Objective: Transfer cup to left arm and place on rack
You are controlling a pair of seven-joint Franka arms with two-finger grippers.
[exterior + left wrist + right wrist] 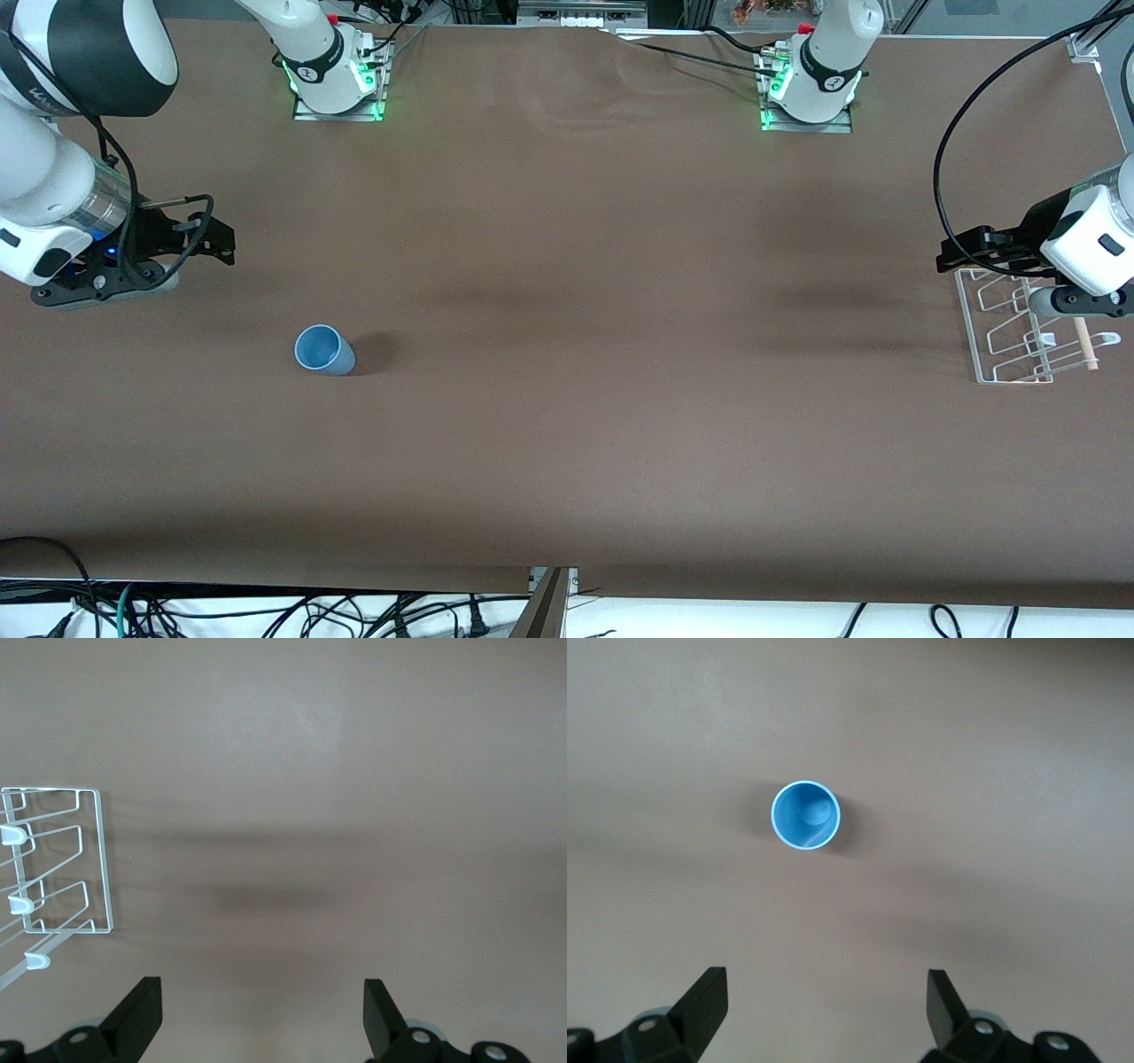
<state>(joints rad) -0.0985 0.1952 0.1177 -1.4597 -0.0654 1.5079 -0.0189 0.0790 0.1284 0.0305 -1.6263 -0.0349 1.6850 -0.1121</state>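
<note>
Cup (324, 350): light blue, upright on the table (567, 425), mouth up, toward the right arm's end. It stands apart from the right gripper, on the bare surface and lower in the front view than the gripper. In the right wrist view the cup (805, 816) appears ahead of the fingertips, its open mouth and inner base visible (nothing inside).

Right gripper (226, 245): black, fingers spread wide, holding nothing. It hangs over the table near the right arm's end, clear of the cup. Both fingers (704, 1001) show in the right wrist view with bare table between them.

Left gripper (948, 257): black, fingers spread wide, empty. It hangs over the table's edge region at the left arm's end, just beside the rack's corner. Its fingers (142, 1014) frame bare table in the left wrist view.

Rack (1019, 328): white wire, lying flat on the table at the left arm's end, partly under the left wrist housing. A light wooden dowel (1086, 344) runs along one side. In the left wrist view the rack (62, 864) sits off to one side of the gripper (only part of it in frame).

Cup to rack: well apart, at the two ends of the table.
</note>
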